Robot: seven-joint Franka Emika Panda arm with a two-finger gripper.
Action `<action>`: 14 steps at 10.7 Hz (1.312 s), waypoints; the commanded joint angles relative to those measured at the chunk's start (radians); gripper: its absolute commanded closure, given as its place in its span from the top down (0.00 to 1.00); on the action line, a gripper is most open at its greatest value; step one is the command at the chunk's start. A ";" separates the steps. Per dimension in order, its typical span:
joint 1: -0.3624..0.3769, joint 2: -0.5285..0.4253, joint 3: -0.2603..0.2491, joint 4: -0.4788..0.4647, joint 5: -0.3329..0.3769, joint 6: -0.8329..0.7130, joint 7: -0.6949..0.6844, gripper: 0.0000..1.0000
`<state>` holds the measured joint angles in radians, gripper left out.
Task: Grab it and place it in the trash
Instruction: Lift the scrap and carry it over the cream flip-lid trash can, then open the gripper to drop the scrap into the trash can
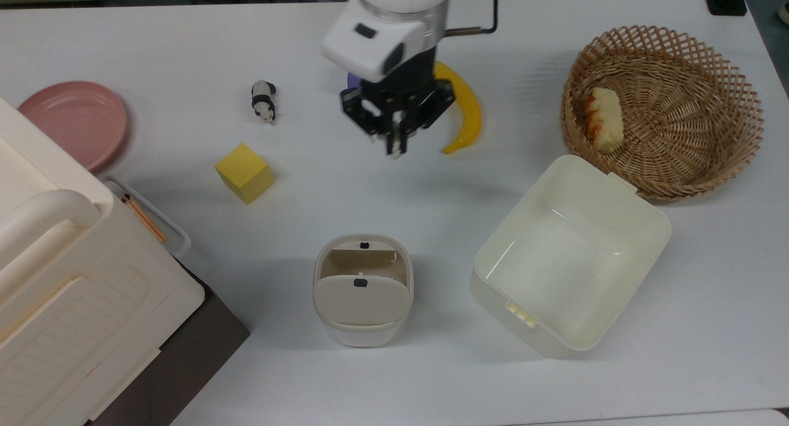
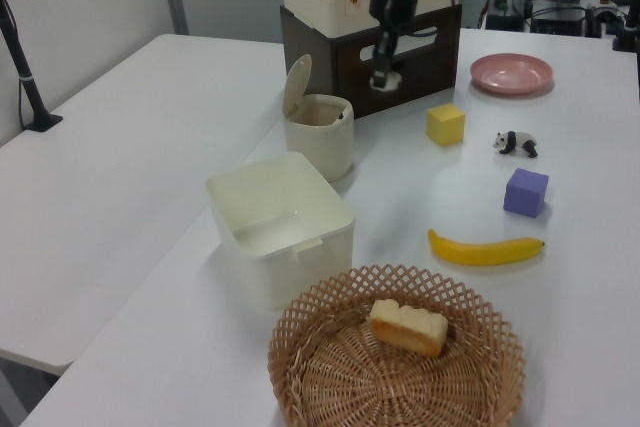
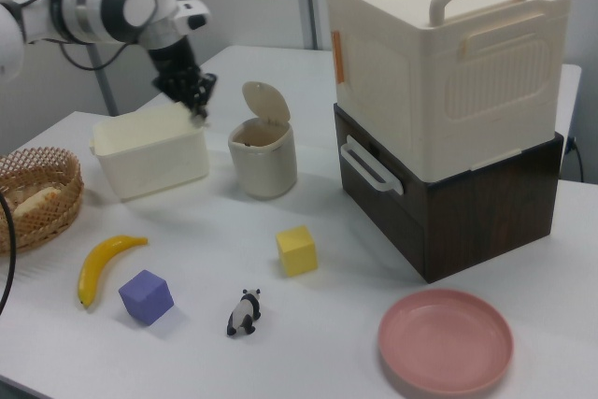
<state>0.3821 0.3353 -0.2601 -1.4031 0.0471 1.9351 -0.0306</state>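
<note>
Above the tabletop [image 1: 185, 31] in the top view, the gripper [image 1: 394, 143] hangs beside a banana [image 1: 465, 114], up-frame of the bin [image 1: 363, 290]; its jaws look drawn close together at the tips, and the wad cannot be made out there. A tub [image 1: 570, 256] sits on the top view's right of the bin. From the left view, the gripper [image 2: 381, 77] is raised to the right of the bin [image 2: 320, 132], with a pale lump, the wad [image 2: 384, 79], pinched at its tip. From the right view, the gripper [image 3: 198, 107] hovers over the open table, just beside the bin's [image 3: 263, 161] upright flap [image 3: 265, 100].
</note>
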 commanded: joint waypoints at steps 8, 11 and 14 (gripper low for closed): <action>-0.092 0.134 0.007 -0.013 0.008 0.473 0.189 0.47; -0.089 0.137 0.007 -0.014 0.002 0.516 0.259 1.00; -0.086 0.125 0.009 -0.017 0.000 0.509 0.293 1.00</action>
<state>0.2925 0.4823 -0.2582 -1.4030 0.0484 2.4286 0.2273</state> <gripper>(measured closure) 0.009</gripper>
